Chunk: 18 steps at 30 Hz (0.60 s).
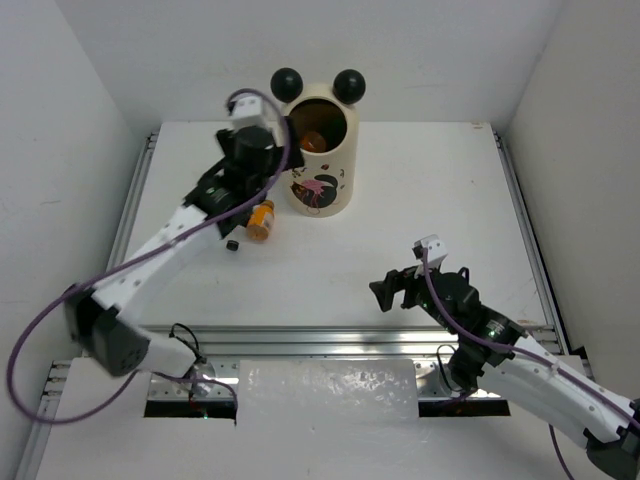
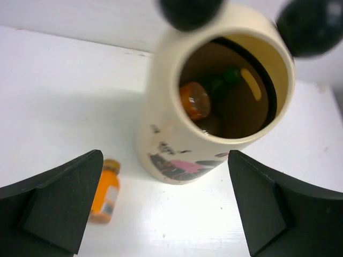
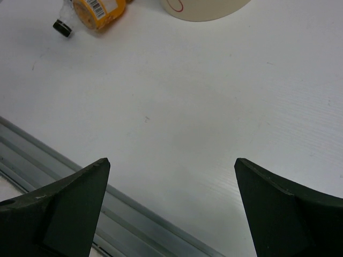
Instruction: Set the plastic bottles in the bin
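Observation:
The cream bin (image 1: 340, 185) with two black ball ears stands upright at the back middle of the table. In the left wrist view its wall (image 2: 161, 123) is close, and an orange bottle (image 2: 194, 100) and a green bottle (image 2: 228, 76) lie inside. Another orange bottle (image 1: 260, 220) lies on the table left of the bin, also in the left wrist view (image 2: 104, 191) and the right wrist view (image 3: 99, 9). A small black cap (image 3: 62, 28) on something clear lies beside it. My left gripper (image 1: 272, 150) is open and empty, above the table beside the bin's rim (image 2: 166, 214). My right gripper (image 1: 388, 290) is open and empty, low at the front right (image 3: 171, 209).
A metal rail (image 1: 330, 335) runs along the table's front edge, just under my right gripper (image 3: 64, 171). White walls close in the left, back and right. A translucent sheet (image 1: 330, 392) lies between the arm bases.

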### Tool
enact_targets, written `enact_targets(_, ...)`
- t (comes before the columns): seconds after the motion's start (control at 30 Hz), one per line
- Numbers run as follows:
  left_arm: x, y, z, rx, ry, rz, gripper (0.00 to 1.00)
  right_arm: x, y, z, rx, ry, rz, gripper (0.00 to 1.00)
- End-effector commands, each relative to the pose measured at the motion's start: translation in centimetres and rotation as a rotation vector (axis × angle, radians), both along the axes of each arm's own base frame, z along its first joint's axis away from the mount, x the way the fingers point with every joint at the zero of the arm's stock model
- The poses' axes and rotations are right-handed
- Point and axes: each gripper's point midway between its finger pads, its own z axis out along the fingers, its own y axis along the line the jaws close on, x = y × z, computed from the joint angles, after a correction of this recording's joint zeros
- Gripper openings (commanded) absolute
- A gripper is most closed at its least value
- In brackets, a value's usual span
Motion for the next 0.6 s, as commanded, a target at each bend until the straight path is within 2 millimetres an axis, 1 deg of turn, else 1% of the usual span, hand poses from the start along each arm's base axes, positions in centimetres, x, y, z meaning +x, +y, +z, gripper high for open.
enact_targets(0.0, -4.1, 6.1, -0.8, -0.106, 0.046, 0.184, 1.0, -0.2, 1.0, 0.2, 0.038, 0.006, 0.037, 0.99)
enact_targets(0.03, -5.1, 7.1, -1.4, -0.116, 0.064, 0.195, 1.0, -0.3, 1.2, 0.2, 0.04, 0.008, 0.044, 0.99)
enact_targets(0.07, -5.7, 8.4, -4.1, -0.109, 0.136, 0.219, 1.0, -0.3, 1.3, 0.2, 0.042, 0.008, 0.048, 0.99)
enact_targets(0.13, -6.6, 10.0, -6.4, -0.095, 0.209, 0.25, 1.0, -0.5, 1.6, 0.2, 0.047, 0.017, 0.066, 0.99)
enact_targets(0.17, -6.8, 11.3, -8.7, -0.096, 0.272, 0.259, 1.0, -0.5, 1.6, 0.2, 0.049, 0.019, 0.068, 0.99)
enact_targets(0.2, -6.8, 12.0, -9.9, -0.102, 0.31, 0.253, 0.99, -0.5, 1.8, 0.3, 0.054, 0.014, 0.075, 0.99)
enact_targets(0.23, -6.5, 12.9, -12.0, -0.14, 0.386, 0.233, 1.0, -0.5, 1.7, 0.0, 0.049, 0.014, 0.076, 0.99)
enact_targets(0.27, -6.6, 13.3, -14.0, -0.133, 0.45, 0.208, 1.0, -0.5, 1.8, -0.2, 0.044, 0.012, 0.079, 0.99)
enact_targets(0.3, -6.5, 13.8, -15.2, -0.143, 0.49, 0.197, 0.99, -0.5, 1.8, -0.4, 0.044, 0.014, 0.081, 0.99)
enact_targets(0.33, -6.4, 13.9, -17.5, -0.147, 0.572, 0.182, 0.99, -0.5, 1.9, -0.5, 0.043, 0.016, 0.087, 0.99)
enact_targets(0.4, -6.1, 14.5, -19.3, -0.143, 0.642, 0.14, 0.97, -0.7, 2.3, -0.7, 0.036, 0.022, 0.111, 0.99)
enact_targets(0.43, -6.0, 14.4, -21.0, -0.155, 0.71, 0.118, 0.96, -0.9, 2.5, -0.8, 0.035, 0.025, 0.13, 0.99)
enact_targets(0.5, -5.4, 14.1, -22.1, -0.15, 0.749, 0.08, 0.93, -1.1, 2.8, -0.8, 0.037, 0.026, 0.151, 0.99)
enact_targets(0.53, -5.1, 13.9, -23.4, -0.151, 0.788, 0.072, 0.92, -1.1, 2.9, -0.9, 0.038, 0.025, 0.156, 0.99)
enact_targets(0.57, -4.8, 14.0, -23.8, -0.148, 0.796, 0.072, 0.91, -1.3, 3.1, -1.0, 0.039, 0.029, 0.171, 0.99)
